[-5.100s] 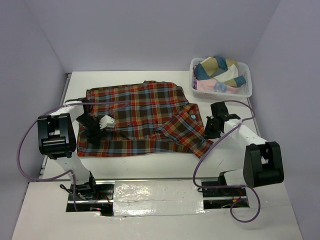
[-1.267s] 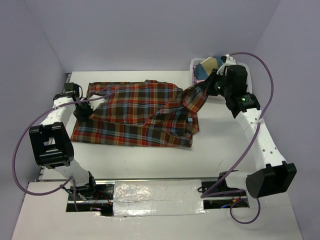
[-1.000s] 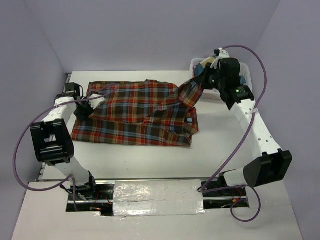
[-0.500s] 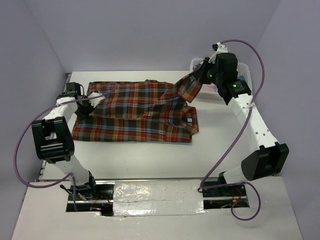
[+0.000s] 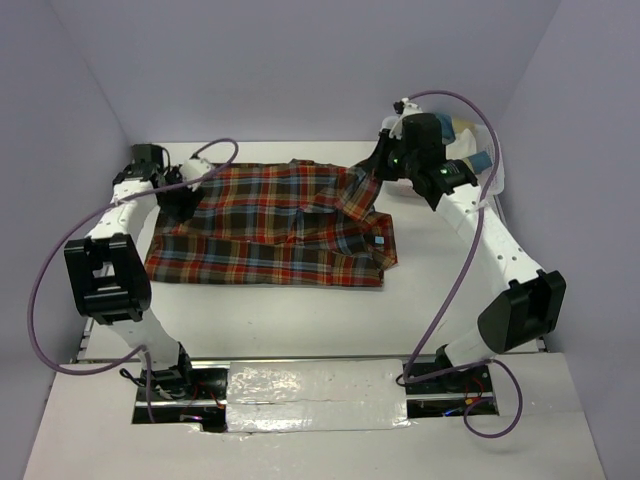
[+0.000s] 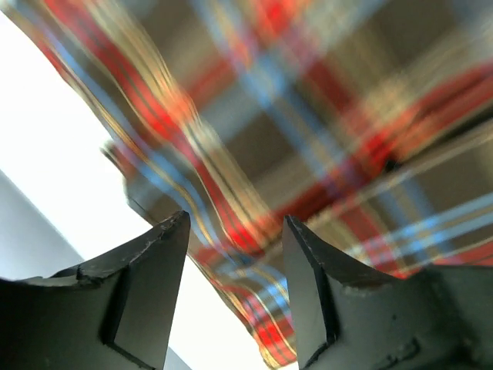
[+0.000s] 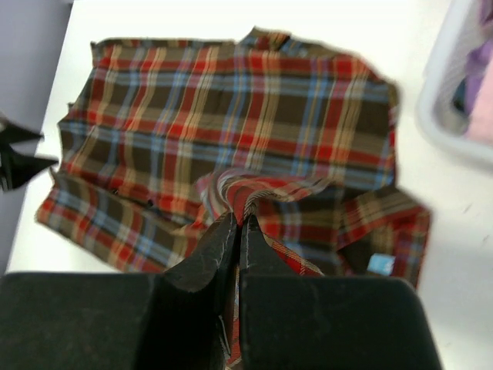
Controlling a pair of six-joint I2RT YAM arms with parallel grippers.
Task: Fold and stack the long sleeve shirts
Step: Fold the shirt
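Count of items: one plaid shirt [image 5: 270, 225], one white lattice basket [image 5: 493, 172], two robot arms. Plaid shirt lies spread on the white bench [image 5: 300, 310], from centre to left, collar toward the far edge. The pattern is red-orange, dark brown and blue, crossed by thin pale lines. Its near portion is doubled over into a long band along the near edge, and a small pale blue label shows at the near right corner.

Right end effector [image 7: 237, 221], fingers pressed together, pinches a ridge of cloth at the shirt's far right side and holds it raised off the bench, near the basket. Left end effector [image 6: 235, 231] sits over the shirt's far left corner with its two fingers parted and nothing between them. The blurred wrist view does not show whether the tips touch the cloth.

Basket stands at the far right corner, largely hidden behind the right arm, with blue fabric showing at its rim.
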